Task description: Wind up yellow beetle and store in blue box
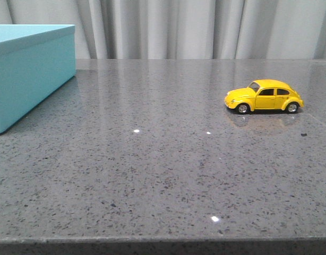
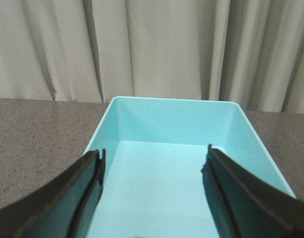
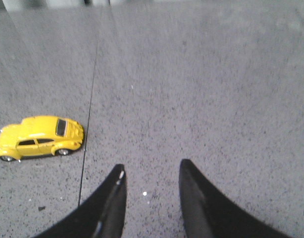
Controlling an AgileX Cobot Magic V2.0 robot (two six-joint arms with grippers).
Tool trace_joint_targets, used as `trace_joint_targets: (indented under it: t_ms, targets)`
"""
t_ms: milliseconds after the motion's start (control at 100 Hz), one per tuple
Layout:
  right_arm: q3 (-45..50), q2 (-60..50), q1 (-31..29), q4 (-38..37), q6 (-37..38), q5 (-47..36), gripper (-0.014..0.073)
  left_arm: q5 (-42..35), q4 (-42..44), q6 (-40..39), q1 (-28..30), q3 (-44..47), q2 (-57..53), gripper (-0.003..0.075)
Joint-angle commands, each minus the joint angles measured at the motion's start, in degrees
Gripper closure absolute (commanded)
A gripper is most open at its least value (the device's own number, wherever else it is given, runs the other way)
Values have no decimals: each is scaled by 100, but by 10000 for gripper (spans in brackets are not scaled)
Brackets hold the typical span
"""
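Small glossy yellow toy car, rounded Beetle shape w/ dark windows and silver-hubbed black wheels (image 1: 264,96), sits upright on all four wheels on the grey speckled stone-look tabletop (image 1: 152,159), on the right side in the front view, nose toward the robot's left. Nothing touching it.

Right gripper (image 3: 151,191): two dark curved fingers (image 3: 112,208) parted, nothing between them, only bare tabletop in the gap. Released, empty. The yellow beetle (image 3: 39,138) lies off to one side of it and a bit ahead of the fingertips, clearly apart from them, no contact. A thin dark seam line (image 3: 90,109) in the tabletop runs between car and gripper, just past the car's rear end.

Left gripper (image 2: 154,168): dark fingers (image 2: 87,183) spread wide, empty, hanging above the open top of the large light turquoise-blue rectangular box w/ plain matte sides (image 2: 172,124). Box interior directly ahead of and below the fingertips; inside looks bare as far as visible.

In the front view the blue box (image 1: 30,74) stands at the table's far left, well apart from the car. Neither arm shows in that view. Pale grey pleated curtain (image 1: 195,26) behind the table.
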Motion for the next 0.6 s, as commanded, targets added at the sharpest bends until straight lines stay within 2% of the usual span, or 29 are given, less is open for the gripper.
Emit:
trace_joint_targets:
  t_ms: [0, 180, 320, 590]
  targets:
    - [-508, 465, -33, 66, -50, -31, 259, -217, -65, 6, 0, -367, 189, 298]
    - [-1267, 1401, -33, 456, -50, 531, 137, 114, -65, 289, 0, -622, 420, 298]
    - [-1939, 2120, 102, 505, -55, 1050, 106, 248, -65, 301, -26, -795, 565, 298]
    - [-3176, 3382, 906, 626, 107, 1663, 102, 229, -69, 301, -590, -847, 601, 298]
